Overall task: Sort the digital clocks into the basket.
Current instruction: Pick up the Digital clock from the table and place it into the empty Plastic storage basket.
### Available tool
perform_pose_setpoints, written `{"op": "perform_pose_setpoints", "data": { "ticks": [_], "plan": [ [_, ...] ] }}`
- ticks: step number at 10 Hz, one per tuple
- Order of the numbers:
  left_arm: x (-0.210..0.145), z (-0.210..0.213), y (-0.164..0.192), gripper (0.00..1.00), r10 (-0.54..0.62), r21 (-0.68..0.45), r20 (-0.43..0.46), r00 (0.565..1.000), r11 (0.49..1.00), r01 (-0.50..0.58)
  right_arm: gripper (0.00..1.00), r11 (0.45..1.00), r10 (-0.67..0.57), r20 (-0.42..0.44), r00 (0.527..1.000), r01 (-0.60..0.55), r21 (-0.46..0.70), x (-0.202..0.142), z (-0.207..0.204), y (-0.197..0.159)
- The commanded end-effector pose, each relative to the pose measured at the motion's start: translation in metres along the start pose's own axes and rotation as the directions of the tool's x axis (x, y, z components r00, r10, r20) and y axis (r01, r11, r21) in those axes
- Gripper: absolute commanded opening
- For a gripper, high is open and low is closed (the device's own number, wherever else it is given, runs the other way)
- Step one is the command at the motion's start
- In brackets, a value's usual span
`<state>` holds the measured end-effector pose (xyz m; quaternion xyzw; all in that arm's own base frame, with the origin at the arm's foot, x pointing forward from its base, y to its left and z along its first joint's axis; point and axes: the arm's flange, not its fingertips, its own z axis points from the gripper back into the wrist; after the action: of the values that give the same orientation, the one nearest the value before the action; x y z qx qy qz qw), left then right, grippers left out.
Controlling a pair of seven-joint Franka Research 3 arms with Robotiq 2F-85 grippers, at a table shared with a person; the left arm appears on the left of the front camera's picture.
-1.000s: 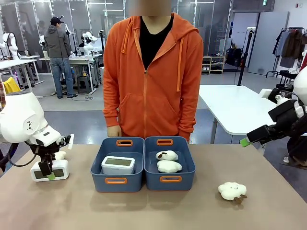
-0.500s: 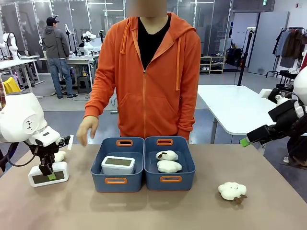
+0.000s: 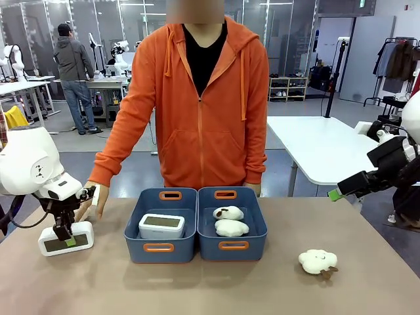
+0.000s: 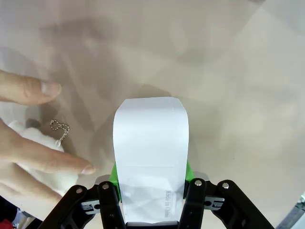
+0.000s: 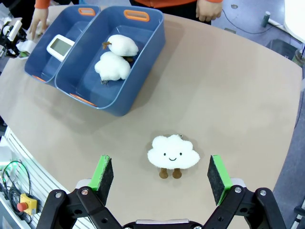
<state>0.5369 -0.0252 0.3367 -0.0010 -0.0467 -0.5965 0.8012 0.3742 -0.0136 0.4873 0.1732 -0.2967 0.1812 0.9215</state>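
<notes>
**Clock pick, left side.** White rounded-rectangular plastic digital clock with grey-green LCD face (image 3: 65,237) sits directly beneath the left gripper (image 3: 64,231), low at table level. Whether it is clear of the beige table (image 3: 210,289) I cannot tell. In the left wrist view the green pads (image 4: 114,174) clamp its two long sides near the middle, and about half of the body sticks out ahead of the fingertips.

**Step in hand (judgement):** lift and carry to the blue rectangular plastic basket with orange-rimmed handle slots (image 3: 140,253), which lies off to the gripper's right and holds a second white clock (image 3: 161,225).
- Grip is roughly balanced, but lift slowly and watch for pitching.
- Rise straight up first. The person's hand (image 3: 92,201) rests just behind the gripper on a cream fluffy plush (image 4: 47,180), close to the clock.
- Clear the basket's near wall, then lower beside the clock inside and release low.

**Pose:** left arm reaches down from its white wrist, fingers near vertical. Right gripper (image 5: 161,185) hangs spread wide, holding nothing, above a cloud-shaped plush with a smiling face (image 5: 173,153).
</notes>
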Motion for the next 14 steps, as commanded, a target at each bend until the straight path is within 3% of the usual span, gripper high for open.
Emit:
{"op": "perform_pose_setpoints", "data": {
  "ticks": [1,14],
  "plan": [
    [-0.0003,0.0000,0.0001,0.00,-0.003,0.000,-0.002,1.000,1.000,0.003,1.00,1.000,0.016,-0.005,1.000,-0.016,0.000,-0.0002,0.0006,-0.0001],
    [-0.0003,0.0000,0.0001,0.00,-0.003,0.000,-0.002,1.000,1.000,0.003,1.00,1.000,0.016,-0.005,1.000,-0.016,0.000,-0.0002,0.0006,-0.0001]
  ]
}}
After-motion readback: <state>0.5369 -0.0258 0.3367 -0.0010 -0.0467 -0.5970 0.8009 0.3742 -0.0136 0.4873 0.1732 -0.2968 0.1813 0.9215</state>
